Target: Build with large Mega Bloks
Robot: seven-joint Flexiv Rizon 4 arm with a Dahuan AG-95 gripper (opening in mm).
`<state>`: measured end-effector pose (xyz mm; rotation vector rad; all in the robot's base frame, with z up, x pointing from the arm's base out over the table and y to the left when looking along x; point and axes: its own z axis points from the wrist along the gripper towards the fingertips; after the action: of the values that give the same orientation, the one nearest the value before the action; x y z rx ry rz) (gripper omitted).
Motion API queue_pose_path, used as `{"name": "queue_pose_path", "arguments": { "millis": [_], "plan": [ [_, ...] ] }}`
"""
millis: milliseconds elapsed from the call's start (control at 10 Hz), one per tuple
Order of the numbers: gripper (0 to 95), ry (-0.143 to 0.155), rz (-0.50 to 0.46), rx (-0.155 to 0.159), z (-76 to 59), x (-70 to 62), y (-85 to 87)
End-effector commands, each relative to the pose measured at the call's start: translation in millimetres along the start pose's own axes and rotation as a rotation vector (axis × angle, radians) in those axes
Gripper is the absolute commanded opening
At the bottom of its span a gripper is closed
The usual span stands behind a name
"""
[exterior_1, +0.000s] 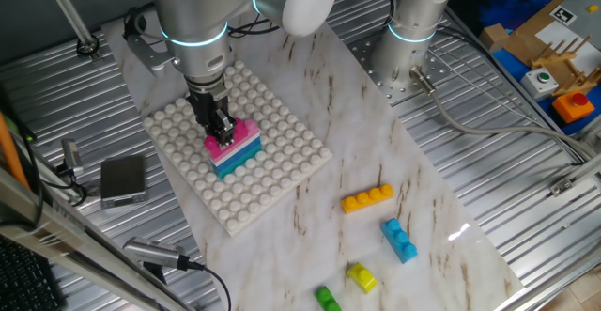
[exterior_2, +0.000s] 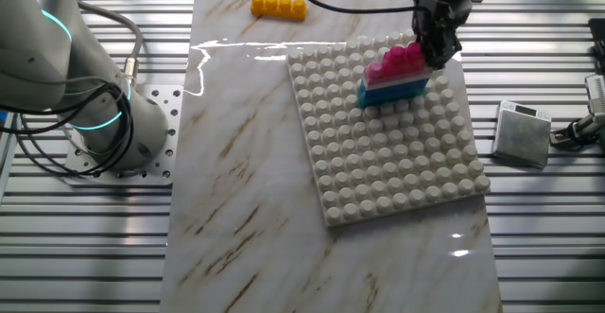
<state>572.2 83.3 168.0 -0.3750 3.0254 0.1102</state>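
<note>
Gripping down from above, the black two-finger tool (exterior_1: 221,128) sits on the magenta studded plastic brick (exterior_1: 228,140) that tops a small stack; its fingers stand close together at the brick's end, but whether they actually clamp it cannot be told from either view.

Going from the near edge of the first fixed view upward: at the bottom of the frame a green plastic brick (exterior_1: 327,299) lies partly cut off, with a small yellow plastic brick (exterior_1: 362,276) just beside it on the marble-patterned counter (exterior_1: 432,179). A little further up and to the right lies a blue studded brick (exterior_1: 399,240), and above it, apart from it, an orange-yellow four-stud bar (exterior_1: 367,198).

Further back, in the left centre of the frame, the big square white studded baseplate (exterior_1: 272,175) rests on the counter. The stack stands on it: a teal brick (exterior_1: 237,162) at the bottom, then a blue one, a white brick (exterior_1: 242,150) over it, then the magenta one.

In the other fixed view the stack (exterior_2: 394,75) appears in the upper right of the baseplate (exterior_2: 388,152), the tool (exterior_2: 437,48) at its right end, and the orange-yellow bar (exterior_2: 278,7) near the top edge.
</note>
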Motion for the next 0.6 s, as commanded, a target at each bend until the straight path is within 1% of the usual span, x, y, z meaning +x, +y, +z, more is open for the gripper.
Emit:
{"name": "queue_pose_path", "arguments": {
  "millis": [100,200,600],
  "plan": [
    [95.0,0.08,-0.026,-0.007,-71.2,-6.3,36.3],
    [95.0,0.082,-0.032,-0.002,-71.1,-6.3,36.2],
    [95.0,0.081,-0.054,0.002,-71.0,-6.1,36.1]
  ]
}}
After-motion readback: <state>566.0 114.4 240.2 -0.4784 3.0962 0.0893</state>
